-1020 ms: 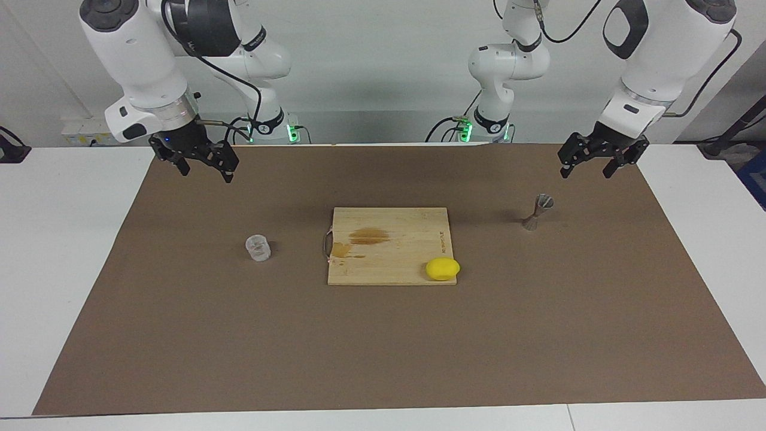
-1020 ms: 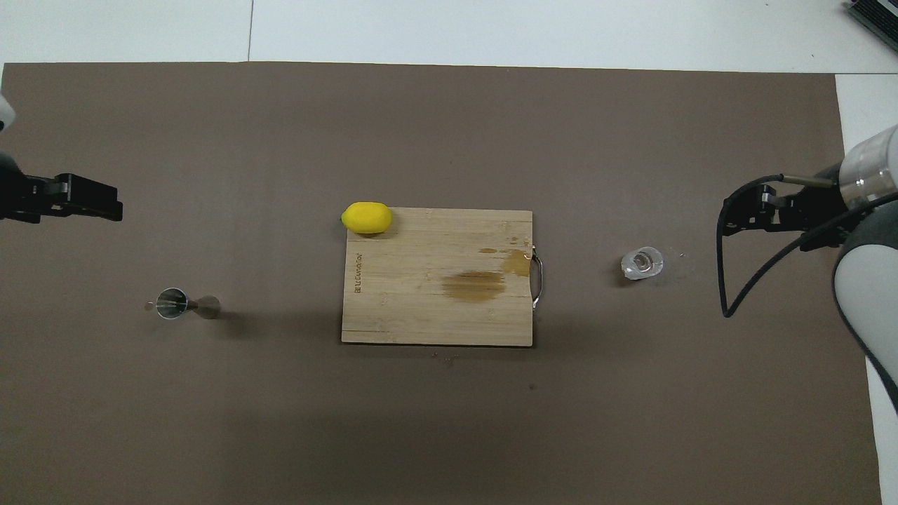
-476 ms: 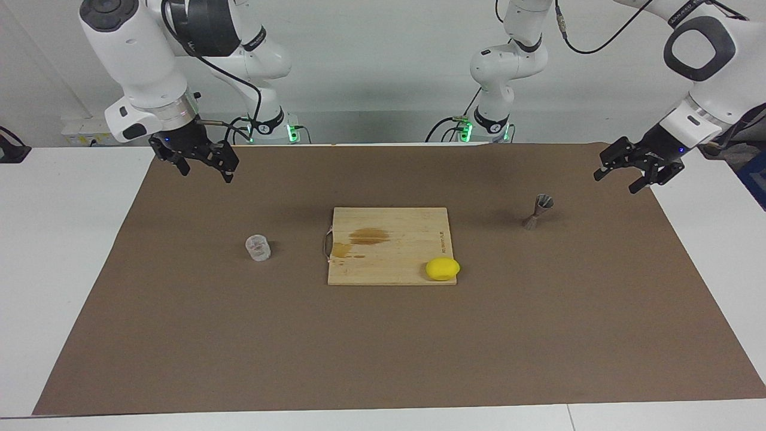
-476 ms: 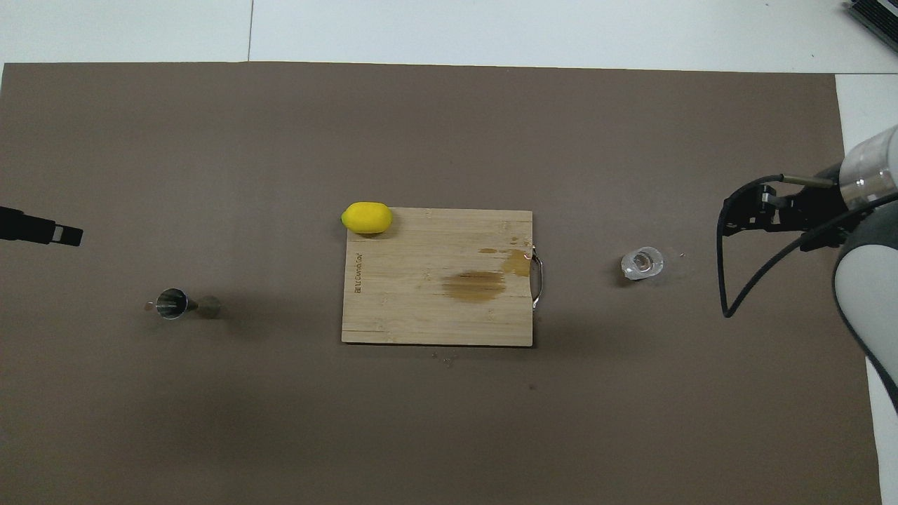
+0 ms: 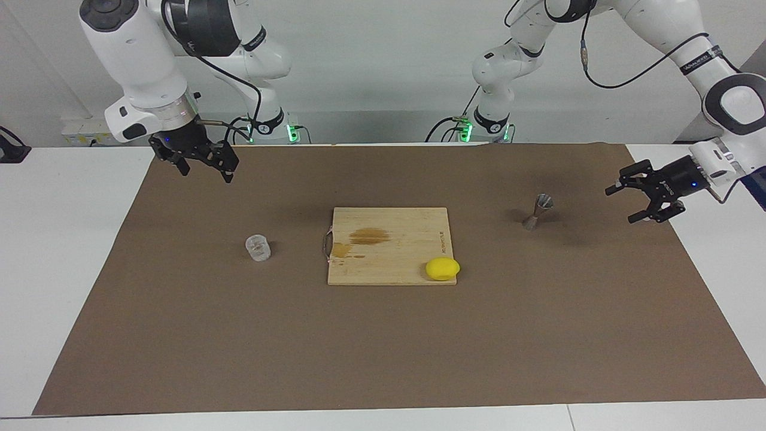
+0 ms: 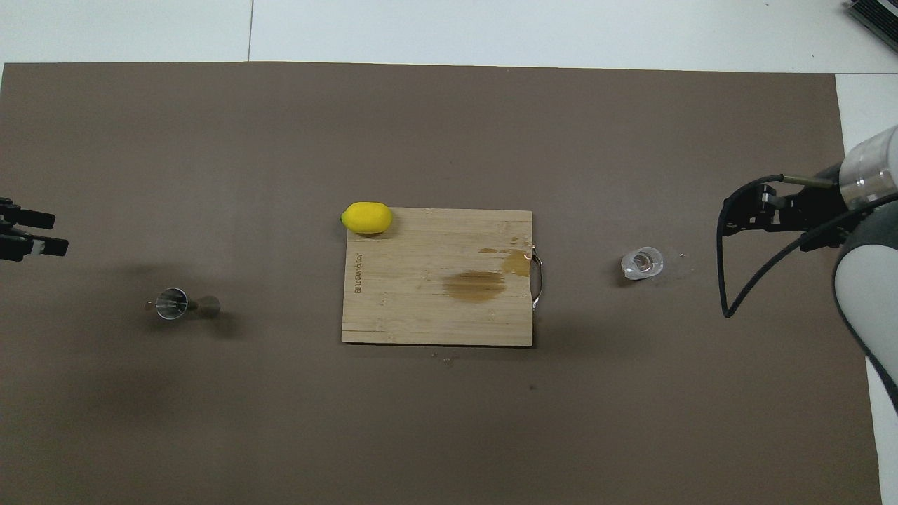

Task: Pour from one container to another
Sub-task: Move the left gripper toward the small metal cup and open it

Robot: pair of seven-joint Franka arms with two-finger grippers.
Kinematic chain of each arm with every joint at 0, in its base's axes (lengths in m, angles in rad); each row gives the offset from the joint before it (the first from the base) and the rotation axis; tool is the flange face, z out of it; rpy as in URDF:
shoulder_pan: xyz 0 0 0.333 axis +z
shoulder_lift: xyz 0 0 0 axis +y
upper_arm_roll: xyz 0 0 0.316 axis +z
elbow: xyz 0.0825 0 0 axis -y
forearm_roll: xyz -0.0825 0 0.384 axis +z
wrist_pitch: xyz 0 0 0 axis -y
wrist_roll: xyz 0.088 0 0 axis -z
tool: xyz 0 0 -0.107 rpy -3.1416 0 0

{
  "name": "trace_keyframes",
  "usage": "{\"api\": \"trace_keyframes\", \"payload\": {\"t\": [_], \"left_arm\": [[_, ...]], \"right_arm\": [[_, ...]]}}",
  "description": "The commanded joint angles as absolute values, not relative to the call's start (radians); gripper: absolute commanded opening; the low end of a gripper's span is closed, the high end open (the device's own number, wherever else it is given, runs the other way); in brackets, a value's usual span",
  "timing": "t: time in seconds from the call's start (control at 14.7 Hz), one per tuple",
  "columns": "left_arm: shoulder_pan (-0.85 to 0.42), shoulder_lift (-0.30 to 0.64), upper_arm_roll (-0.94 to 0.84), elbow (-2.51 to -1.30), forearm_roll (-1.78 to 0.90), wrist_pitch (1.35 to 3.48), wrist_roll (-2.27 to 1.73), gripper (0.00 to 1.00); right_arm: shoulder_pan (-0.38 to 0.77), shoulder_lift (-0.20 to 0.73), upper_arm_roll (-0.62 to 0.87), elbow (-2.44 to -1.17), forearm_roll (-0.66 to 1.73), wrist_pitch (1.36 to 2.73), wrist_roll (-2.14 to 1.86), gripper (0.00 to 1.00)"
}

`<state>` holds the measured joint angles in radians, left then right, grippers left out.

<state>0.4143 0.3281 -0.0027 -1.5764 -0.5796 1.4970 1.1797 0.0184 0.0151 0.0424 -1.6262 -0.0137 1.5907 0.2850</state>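
Brown mat (image 5: 383, 335); left gripper (image 6: 42, 233) cut off at overhead edge

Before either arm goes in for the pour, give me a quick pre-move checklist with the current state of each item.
1. Clear cup upright on the mat, free of any grip: ok.
2. Metal jigger upright, untouched, toward the left arm's end of the table: ok.
3. Left pincer open, turned sideways beside the jigger, apart from it: ok.
4. Right pincer open, raised above the mat, not yet over the cup: ok.
5. Cutting board with lemon on its corner lies between cup and jigger; it sits in the carry path: not ok.
6. Liquid in the cup: cannot tell.
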Motion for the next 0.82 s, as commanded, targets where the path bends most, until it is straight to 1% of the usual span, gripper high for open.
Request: {"api": "trace_keyframes", "payload": {"t": [0.0,0.07,0.27,0.48,0.61,0.75], "left_arm": [[0.472,0.425,-0.014,-1.522,-0.665,1.424,1.453,1.0],[0.492,0.431,-0.012,-1.543,-0.698,1.419,1.559,1.0],[0.549,0.431,-0.012,-1.679,-0.774,1.418,1.796,1.0],[0.583,0.494,-0.012,-1.709,-0.856,1.374,1.949,1.0],[0.586,0.518,-0.014,-1.764,-0.917,1.353,2.064,1.0],[0.586,0.567,-0.014,-1.81,-0.965,1.324,2.124,1.0]], "right_arm": [[0.005,-0.008,0.046,-1.655,0.009,1.606,0.262,0.99],[0.005,-0.008,0.046,-1.655,0.009,1.606,0.261,0.99],[0.003,-0.008,0.046,-1.655,0.009,1.606,0.262,0.99],[0.005,-0.008,0.046,-1.655,0.009,1.606,0.261,0.99],[0.005,-0.008,0.046,-1.655,0.009,1.606,0.261,0.99],[0.005,-0.008,0.046,-1.655,0.009,1.606,0.261,0.99]]}}
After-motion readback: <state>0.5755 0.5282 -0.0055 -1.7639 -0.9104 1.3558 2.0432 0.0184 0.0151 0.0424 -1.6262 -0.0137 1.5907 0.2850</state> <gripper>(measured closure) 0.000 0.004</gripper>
